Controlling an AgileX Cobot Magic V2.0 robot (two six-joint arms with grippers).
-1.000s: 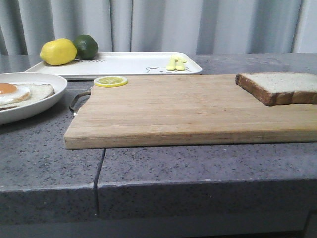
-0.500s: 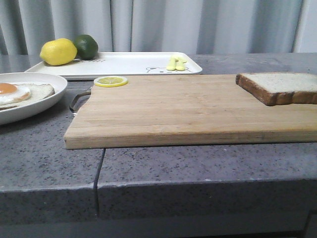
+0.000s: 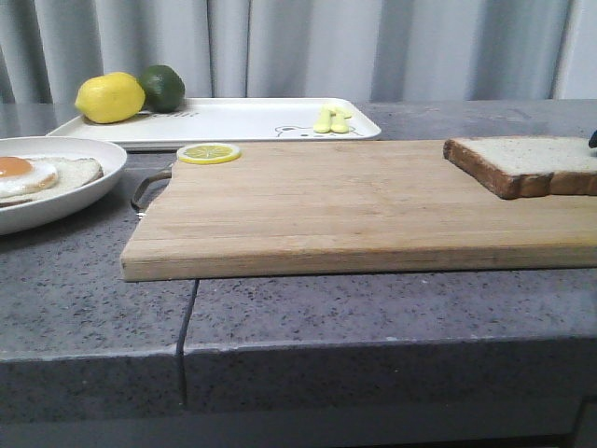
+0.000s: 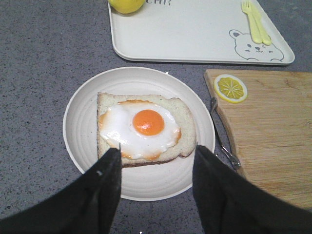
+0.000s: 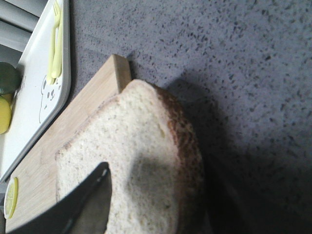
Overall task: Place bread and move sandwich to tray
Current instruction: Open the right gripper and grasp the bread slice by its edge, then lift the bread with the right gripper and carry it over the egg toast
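On the far left we see the round white plate (image 3: pixel 89 182) near the counter's left edge, holding the sandwich (image 4: pixel 144 127) with its fried egg. Our left gripper (image 4: pixel 156 168) hangs over it with fingers half open, holding nothing. Behind sits the tray (image 3: pixel 233 121), with a lemon (image 3: pixel 109 97) and lime (image 3: pixel 162 87) in its left corner and bare room in the middle. Next comes the cutting board (image 3: pixel 345 205), wide and mostly bare. The bread (image 3: pixel 522 163) lies at its right end. Our right gripper (image 5: pixel 83 204) is over the bread; we cannot tell how wide it is.
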